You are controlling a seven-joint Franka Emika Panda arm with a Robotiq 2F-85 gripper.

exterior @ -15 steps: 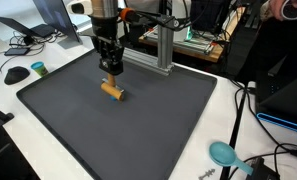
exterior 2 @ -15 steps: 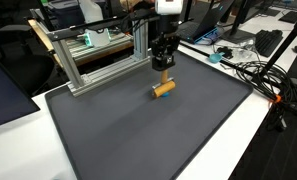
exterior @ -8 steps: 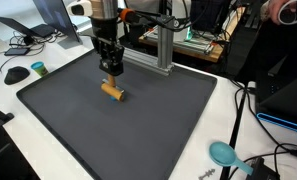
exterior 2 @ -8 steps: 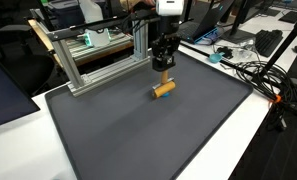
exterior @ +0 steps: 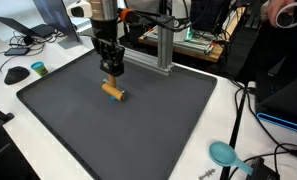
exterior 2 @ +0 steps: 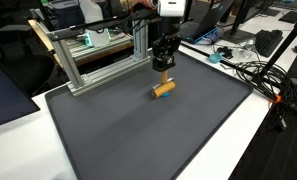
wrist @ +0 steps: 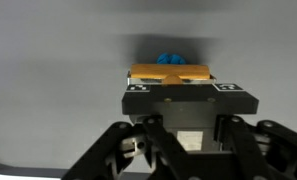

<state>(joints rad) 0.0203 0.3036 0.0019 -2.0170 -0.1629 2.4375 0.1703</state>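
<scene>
Claw (exterior: 110,68) clamped on handle of wooden roller (wrist: 168,73), unmoved since before, roller head (exterior: 113,91) below

White tabletop (exterior: 0,98), covered over most of its middle by a dark grey rectangular mat (exterior: 138,125). Over the mat, towards its far side, a short orange-brown wooden cylinder (exterior: 113,91), the head of the held roller. Along the mat's far edge, a silver aluminium-profile frame (exterior: 165,45). On the bare white, a teal round plastic scoop (exterior: 223,152) beside the near corner and a dark oval computer mouse (exterior: 38,68).
</scene>
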